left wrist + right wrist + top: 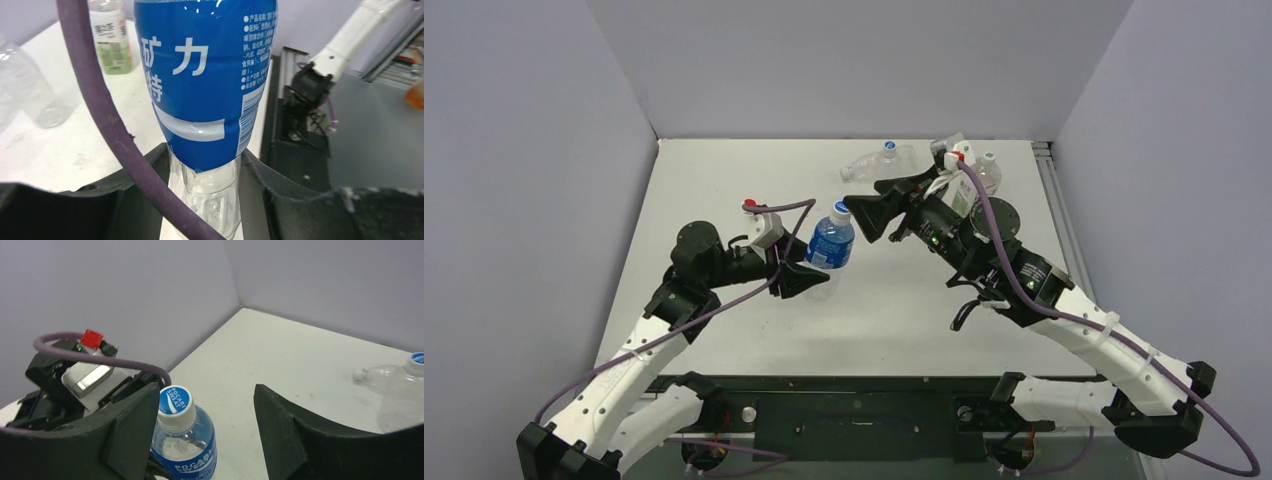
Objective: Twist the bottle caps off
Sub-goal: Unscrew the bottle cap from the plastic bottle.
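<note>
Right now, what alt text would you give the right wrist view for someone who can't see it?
The open right gripper is just short of a blue-labelled bottle, its blue cap near one finger. A clear bottle lies on the white table at right.

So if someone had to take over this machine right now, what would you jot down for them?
Left gripper: shut on the blue-labelled bottle, holding it upright near the table's middle.
Right gripper: open, jaws beside that bottle's blue cap, not clamped on it.
Elsewhere: clear bottles at the far edge, another bottle partly hidden behind the right arm.
Done: nothing visible; this cap is still on and no loose cap shows.
Left: twist this cap off, then do the others.
</note>
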Robot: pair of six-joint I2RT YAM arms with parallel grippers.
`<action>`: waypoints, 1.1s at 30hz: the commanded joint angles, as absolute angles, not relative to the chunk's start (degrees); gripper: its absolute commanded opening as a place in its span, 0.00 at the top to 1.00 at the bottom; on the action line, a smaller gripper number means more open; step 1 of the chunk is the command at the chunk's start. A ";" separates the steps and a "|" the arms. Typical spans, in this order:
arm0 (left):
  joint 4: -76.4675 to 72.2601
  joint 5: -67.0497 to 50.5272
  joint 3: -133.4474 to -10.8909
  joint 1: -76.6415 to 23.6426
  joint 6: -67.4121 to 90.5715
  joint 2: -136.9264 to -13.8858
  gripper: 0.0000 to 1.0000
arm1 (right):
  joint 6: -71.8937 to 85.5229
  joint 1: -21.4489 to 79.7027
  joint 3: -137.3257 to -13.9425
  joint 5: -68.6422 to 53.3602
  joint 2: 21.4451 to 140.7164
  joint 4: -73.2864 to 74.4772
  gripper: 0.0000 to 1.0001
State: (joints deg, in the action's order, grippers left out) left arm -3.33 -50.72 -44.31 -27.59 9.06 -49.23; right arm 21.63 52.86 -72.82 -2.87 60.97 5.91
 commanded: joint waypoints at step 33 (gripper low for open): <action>0.88 -21.95 -44.25 -29.27 -4.54 -47.33 1.00 | 26.33 58.85 -85.57 19.00 74.77 10.07 1.00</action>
